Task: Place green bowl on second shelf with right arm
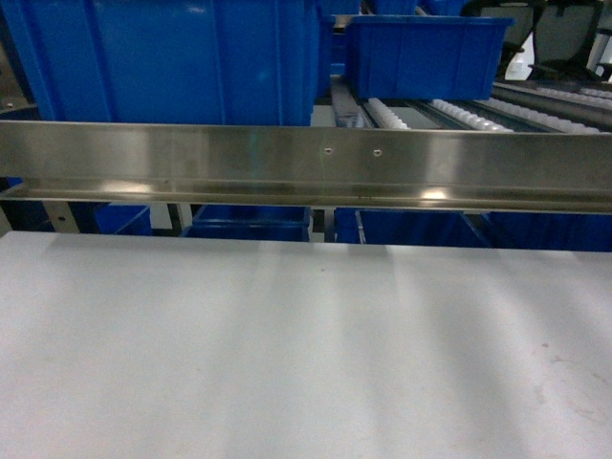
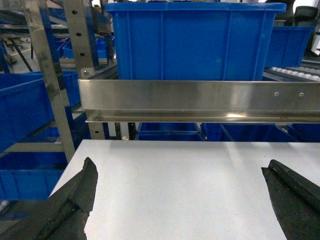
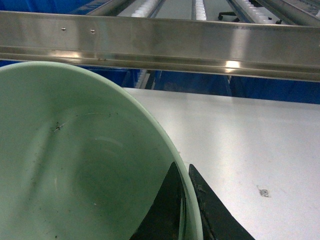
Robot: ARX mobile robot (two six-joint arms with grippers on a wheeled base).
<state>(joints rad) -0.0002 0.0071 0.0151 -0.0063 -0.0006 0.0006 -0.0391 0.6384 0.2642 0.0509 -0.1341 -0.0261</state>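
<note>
- The small, round, pale mint-green bowl [image 3: 75,165], smooth and matte, fills the lower left of the right wrist view; its thin rim is pinched between the black fingers [image 3: 210,210] of the right gripper [image 3: 184,205].
- Ahead of those jaws runs the brushed-steel front beam [image 3: 200,45] of the second shelf [image 1: 459,115]; white roller tracks [image 3: 200,7] lie behind it.
- The left gripper [image 2: 180,200] hangs wide apart over the flat white tabletop [image 2: 180,170], facing a large blue plastic bin [image 2: 195,40].
</note>
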